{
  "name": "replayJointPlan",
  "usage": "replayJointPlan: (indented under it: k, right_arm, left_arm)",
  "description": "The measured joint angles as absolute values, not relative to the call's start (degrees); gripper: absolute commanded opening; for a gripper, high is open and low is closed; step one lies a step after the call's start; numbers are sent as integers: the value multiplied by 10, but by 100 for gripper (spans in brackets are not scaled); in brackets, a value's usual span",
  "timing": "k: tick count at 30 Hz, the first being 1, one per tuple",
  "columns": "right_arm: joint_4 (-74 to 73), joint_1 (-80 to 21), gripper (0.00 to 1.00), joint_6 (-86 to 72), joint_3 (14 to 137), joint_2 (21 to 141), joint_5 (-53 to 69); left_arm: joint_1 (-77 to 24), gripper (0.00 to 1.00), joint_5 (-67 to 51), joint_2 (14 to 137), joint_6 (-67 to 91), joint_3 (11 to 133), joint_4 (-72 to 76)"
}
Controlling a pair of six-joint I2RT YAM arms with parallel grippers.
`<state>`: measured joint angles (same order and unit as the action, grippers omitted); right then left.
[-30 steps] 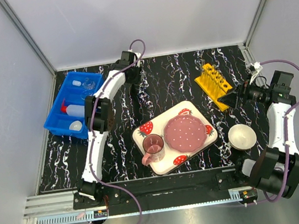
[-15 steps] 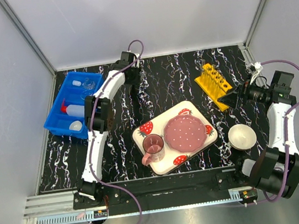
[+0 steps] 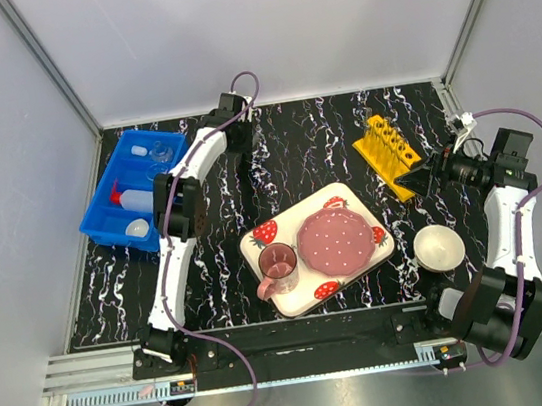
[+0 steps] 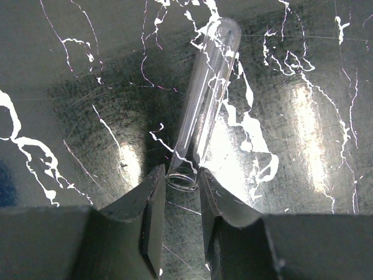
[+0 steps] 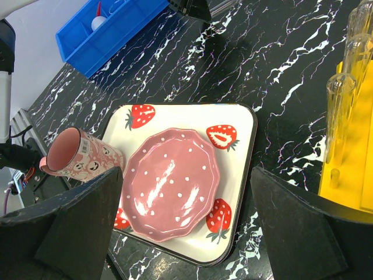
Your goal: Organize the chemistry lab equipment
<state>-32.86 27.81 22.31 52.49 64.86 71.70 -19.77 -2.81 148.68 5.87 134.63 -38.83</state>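
Black, white-veined worktop (image 3: pixel 324 145) stretched between pale walls, and toward its far side the left end effector (image 4: pixel 180 185) stood with its jaws close against the open mouth of a thin glass tube (image 4: pixel 204 99), one pad on each side and seemingly touching the rim. That tube lay flat on the worktop, its rounded end pointing away from the fingers, and it did not look lifted. Left of that arm sat a blue bin (image 3: pixel 96 199) holding the white squeeze bottle (image 3: pixel 137 199) with its red spout, the small white dome (image 3: pixel 136 227) and some clear glassware (image 3: pixel 158 153) at its far end, too small to sort into beaker or flask. Across the worktop the yellow rack (image 3: pixel 387 153) lay near the right edge, and the right wrist view showed at least two clear racked tubes (image 5: pixel 338 87) standing in its holes. Just beside the rack hung the right end effector (image 5: pixel 186 175), jaws spread wide with nothing between them, looking down on the strawberry-print tray (image 3: pixel 300 295) with its pink plate (image 3: pixel 337 239) and cup (image 3: pixel 277 263); a white bowl (image 3: pixel 439 247) sat nearer that arm's base. By my reading the job was well along: bottle, dome and glassware looked put away, and some tubes were racked. What appeared left was this loose tube, which would need lifting and carrying, probably to the rack.
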Motion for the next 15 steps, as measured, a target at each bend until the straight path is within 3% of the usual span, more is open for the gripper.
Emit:
replayJointPlan:
  k: [6, 15]
  right_arm:
    - [-329, 278, 96, 228, 525, 647, 717]
    - [-364, 279, 100, 258, 525, 630, 726]
  left_arm:
    - [-198, 19, -31, 1471, 57, 1312, -362]
    - [-185, 18, -88, 1342, 84, 1094, -307]
